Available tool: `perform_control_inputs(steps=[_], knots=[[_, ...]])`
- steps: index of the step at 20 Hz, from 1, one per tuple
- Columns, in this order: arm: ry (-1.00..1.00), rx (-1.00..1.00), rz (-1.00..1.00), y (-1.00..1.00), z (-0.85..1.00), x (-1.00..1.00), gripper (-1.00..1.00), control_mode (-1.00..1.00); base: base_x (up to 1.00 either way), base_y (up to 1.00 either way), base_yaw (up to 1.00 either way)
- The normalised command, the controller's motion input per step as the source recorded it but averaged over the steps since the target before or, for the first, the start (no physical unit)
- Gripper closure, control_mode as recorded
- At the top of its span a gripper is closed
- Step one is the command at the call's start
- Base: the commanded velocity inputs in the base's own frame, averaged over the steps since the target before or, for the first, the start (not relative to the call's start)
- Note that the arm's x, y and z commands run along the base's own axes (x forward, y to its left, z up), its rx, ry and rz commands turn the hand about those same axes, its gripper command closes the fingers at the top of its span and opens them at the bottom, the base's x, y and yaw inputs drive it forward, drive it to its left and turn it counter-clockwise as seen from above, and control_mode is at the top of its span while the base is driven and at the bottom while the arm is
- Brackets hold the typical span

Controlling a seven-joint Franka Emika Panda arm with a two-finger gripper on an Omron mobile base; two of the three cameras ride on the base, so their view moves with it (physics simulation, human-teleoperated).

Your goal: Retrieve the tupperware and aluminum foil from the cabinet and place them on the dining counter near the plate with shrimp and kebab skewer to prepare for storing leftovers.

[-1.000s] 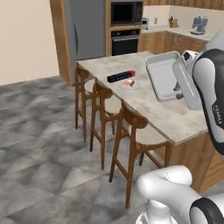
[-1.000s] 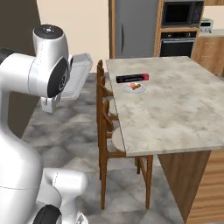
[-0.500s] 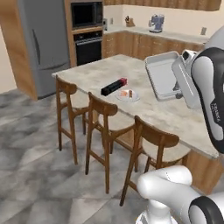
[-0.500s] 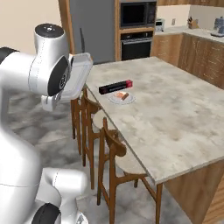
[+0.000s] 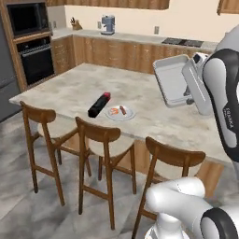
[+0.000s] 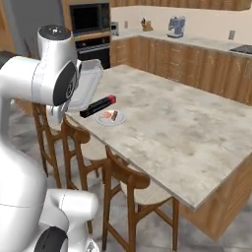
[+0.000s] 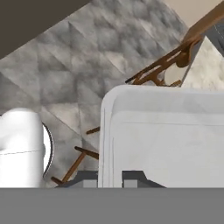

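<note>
The gripper (image 7: pixel 109 178) is clamped on the rim of the tupperware (image 5: pixel 173 80), its two dark tips pinching one short edge at the bottom of the hand view. In the left base view the tub hangs tilted, nearly on edge, at the upper right of the frame, above the counter (image 5: pixel 154 121) but clear of it. In the right base view it sits at upper left, partly behind the arm.

The foil (image 5: pixel 99 104) already lies on the counter at centre frame, just beside the plate (image 5: pixel 119 112), on the plate's left. So the tub is the piece left to set down.

Risks, as I judge them:
- The hold is on one rim only, so the tub could swing or slip if the arm moves fast.
- The tub is steeply tilted. Let go like this, it would likely land on an edge and tip or slide.
- Lowered too close to the plate, it could knock the food or push the foil toward the near edge, where the chairs (image 5: pixel 101 140) stand.

Room to move: the slab is bare to the right of the plate and beyond it toward the frame's top, in both base views. The near edge runs along the chair backs, so a spot right of the plate, set back from that edge, looks safest. The chair backs rise near counter height, so a low swing in from that side may clip them.
</note>
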Motion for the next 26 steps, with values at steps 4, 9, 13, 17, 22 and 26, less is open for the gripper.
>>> perform_control_inputs(steps=[4, 9, 13, 17, 22, 26], knots=[[0.0, 0.0, 0.0, 0.0, 0.0, 0.0, 1.0, 1.0, 0.7, 1.0, -0.52], [0.0, 0.0, 0.0, 0.0, 0.0, 0.0, 1.0, 1.0, 0.7, 1.0, -0.55], [0.0, 0.0, 0.0, 0.0, 0.0, 0.0, 1.0, 1.0, 0.57, 1.0, -0.58], [0.0, 0.0, 0.0, 0.0, 0.0, 0.0, 1.0, 1.0, 0.4, 1.0, -0.5], [0.1, -0.04, -0.1, 0.2, -0.35, 0.62, 1.0, -1.0, 0.09, 0.14, -0.06], [0.19, 0.0, -0.01, -0.19, -0.72, 0.81, 1.0, -1.0, 0.0, 0.0, 0.0]])
